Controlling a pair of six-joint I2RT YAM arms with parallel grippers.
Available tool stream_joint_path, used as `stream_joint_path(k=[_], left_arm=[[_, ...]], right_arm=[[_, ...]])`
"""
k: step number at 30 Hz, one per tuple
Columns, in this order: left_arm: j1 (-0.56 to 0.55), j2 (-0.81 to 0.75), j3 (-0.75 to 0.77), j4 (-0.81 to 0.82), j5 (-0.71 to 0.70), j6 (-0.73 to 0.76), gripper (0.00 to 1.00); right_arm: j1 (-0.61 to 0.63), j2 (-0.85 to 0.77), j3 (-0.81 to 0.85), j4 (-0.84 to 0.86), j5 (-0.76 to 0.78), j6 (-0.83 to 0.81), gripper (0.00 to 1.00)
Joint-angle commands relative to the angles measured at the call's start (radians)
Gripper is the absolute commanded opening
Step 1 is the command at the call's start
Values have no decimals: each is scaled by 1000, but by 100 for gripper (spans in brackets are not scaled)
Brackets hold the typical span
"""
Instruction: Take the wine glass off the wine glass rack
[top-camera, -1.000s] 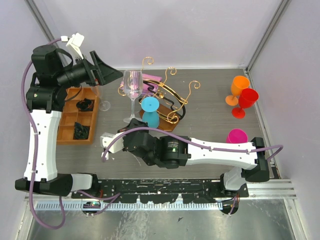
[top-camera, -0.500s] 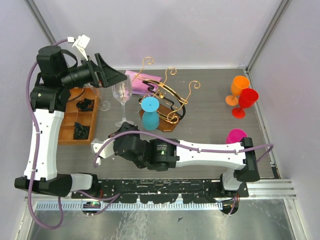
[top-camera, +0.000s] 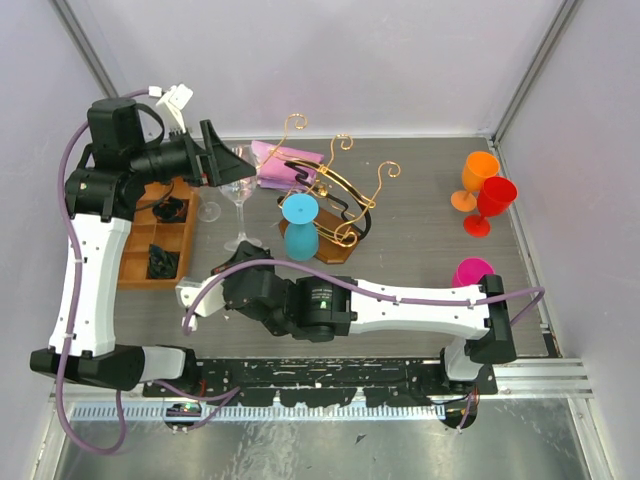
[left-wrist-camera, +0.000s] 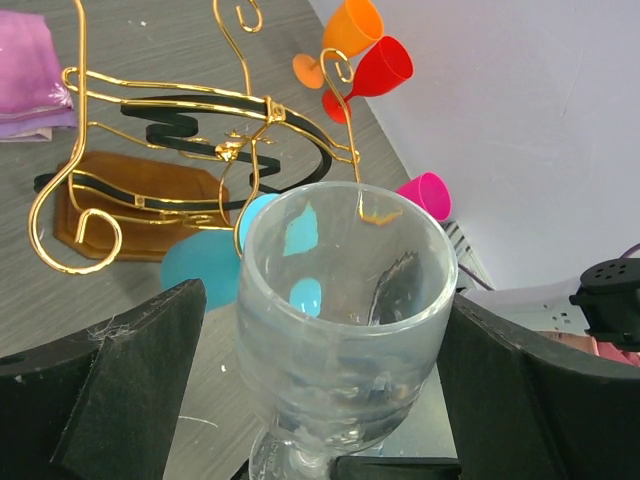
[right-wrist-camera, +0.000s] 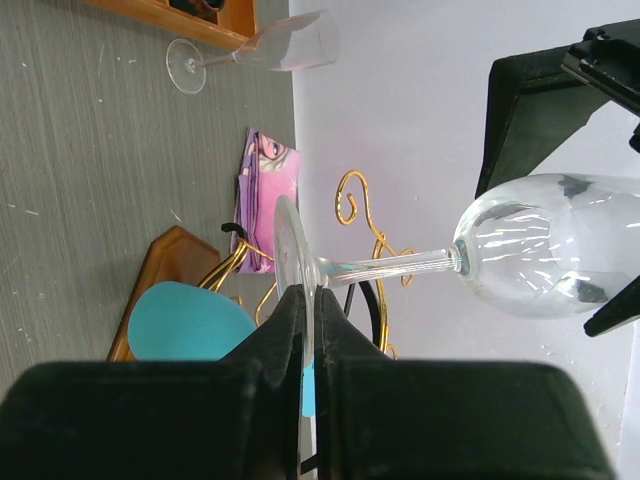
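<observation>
A clear wine glass (top-camera: 238, 205) is held tilted in the air, left of the gold wire wine glass rack (top-camera: 345, 190) and clear of its rails. My right gripper (top-camera: 243, 258) is shut on the glass's round foot (right-wrist-camera: 292, 250). My left gripper (top-camera: 232, 168) is open, with its fingers (left-wrist-camera: 130, 400) on either side of the bowl (left-wrist-camera: 345, 300). The right finger is very close to the glass. In the right wrist view the bowl (right-wrist-camera: 550, 245) sits between the left gripper's fingers (right-wrist-camera: 530, 100). A blue glass (top-camera: 299, 210) is at the rack's brown base (top-camera: 335, 250).
An orange compartment tray (top-camera: 150, 250) stands at the left. A second clear glass (top-camera: 208, 210) stands beside it. A pink cloth (top-camera: 285, 160) lies behind the rack. An orange glass (top-camera: 478, 180), a red glass (top-camera: 492, 200) and a pink cup (top-camera: 472, 272) stand at the right.
My right gripper has carried the clear glass left and away from the rack. My left gripper has swung in and now straddles the bowl.
</observation>
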Motion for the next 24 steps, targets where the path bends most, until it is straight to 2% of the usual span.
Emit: stream_joint_path(k=[1, 4, 6, 19, 20, 24], left_arm=[[-2, -16, -1, -23, -5, 30, 100], [-2, -13, 9, -21, -3, 28, 91], [-2, -10, 16, -18, -1, 23, 90], [-2, -29, 26, 25, -26, 5, 96], [-2, -30, 27, 27, -27, 4, 93], [-2, -26, 23, 23, -19, 5, 69]], right_arm=[[8, -5, 53, 74, 16, -50, 1], [7, -5, 46, 76, 25, -50, 1], [7, -8, 43, 75, 27, -50, 1], [9, -25, 30, 70, 18, -31, 1], [9, -26, 29, 69, 18, -29, 1], [9, -32, 23, 69, 21, -23, 1]])
